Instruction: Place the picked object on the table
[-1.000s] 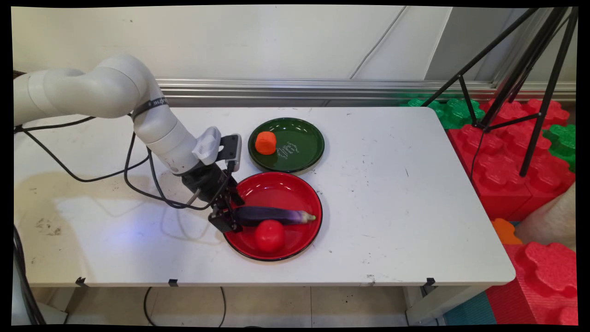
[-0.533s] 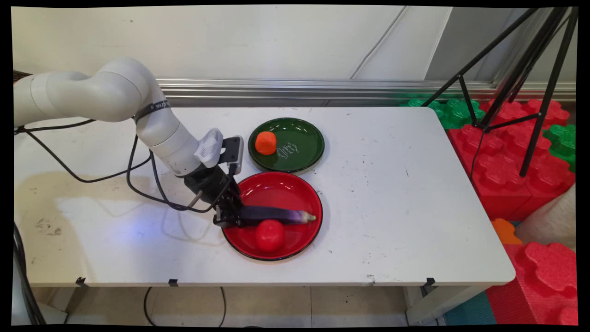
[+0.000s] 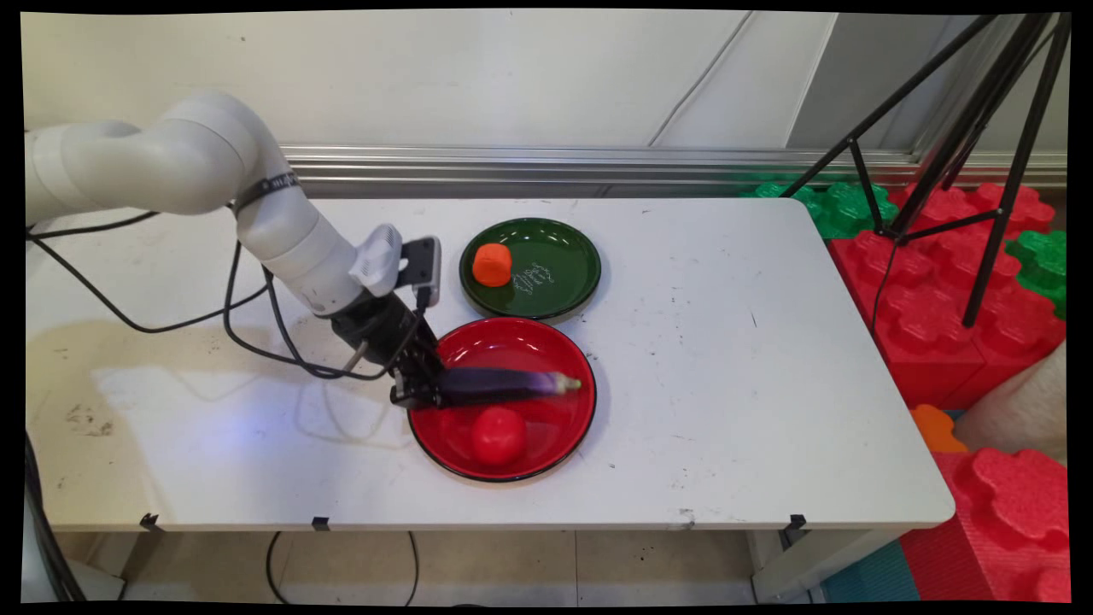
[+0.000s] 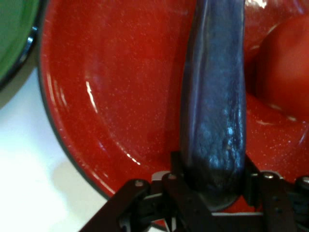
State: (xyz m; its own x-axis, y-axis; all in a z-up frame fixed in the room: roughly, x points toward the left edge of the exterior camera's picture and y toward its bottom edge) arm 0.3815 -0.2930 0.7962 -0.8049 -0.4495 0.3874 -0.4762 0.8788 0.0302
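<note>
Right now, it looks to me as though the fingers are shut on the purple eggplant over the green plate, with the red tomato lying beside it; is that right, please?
Not quite: the plate is wrong. The fingers are shut on the purple eggplant over the red plate, as the main view shows. The red tomato does lie beside it on that plate. The green plate farther back holds only an orange piece.

Open tabletop lies right of the red plate; the green plate crowds just behind it.
</note>
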